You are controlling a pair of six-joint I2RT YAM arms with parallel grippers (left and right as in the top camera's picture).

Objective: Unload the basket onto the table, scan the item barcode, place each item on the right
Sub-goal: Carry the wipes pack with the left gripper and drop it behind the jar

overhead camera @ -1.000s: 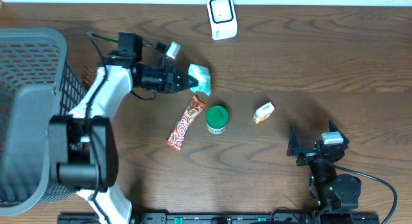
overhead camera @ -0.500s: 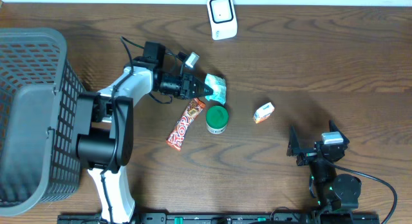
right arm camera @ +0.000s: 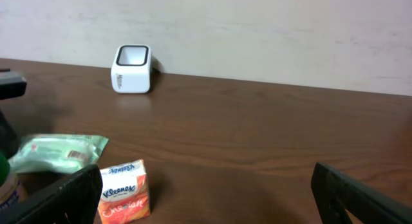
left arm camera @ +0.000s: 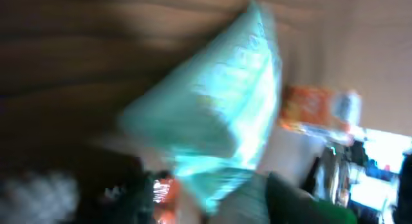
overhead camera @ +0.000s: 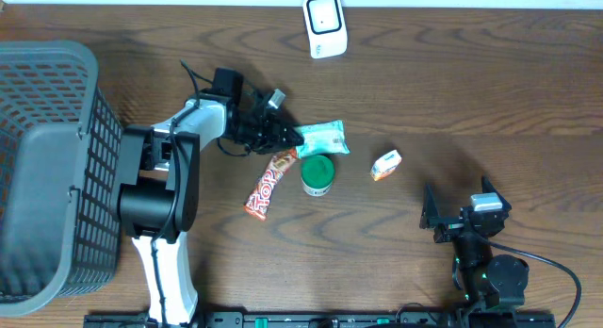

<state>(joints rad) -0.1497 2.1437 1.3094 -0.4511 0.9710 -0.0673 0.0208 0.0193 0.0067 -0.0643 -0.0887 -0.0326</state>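
Observation:
A teal plastic packet (overhead camera: 323,137) lies flat on the wooden table, just right of my left gripper (overhead camera: 286,136). The jaws stand parted, with the packet's left end at the fingertips and no grip on it. The left wrist view is blurred and filled by the teal packet (left arm camera: 219,114). The white barcode scanner (overhead camera: 323,24) stands at the table's far edge, also seen as a scanner (right arm camera: 132,69) in the right wrist view. My right gripper (overhead camera: 459,202) rests wide open at the front right, its fingers (right arm camera: 55,199) empty.
A red candy bar (overhead camera: 271,180) and a green round tub (overhead camera: 317,174) lie just in front of the packet. An orange tissue pack (overhead camera: 386,165) sits to the right. A grey mesh basket (overhead camera: 47,158) fills the left side.
My left gripper lowered the teal packet, then parted its jaws; the packet now lies flat on the table. The right arm has not moved.

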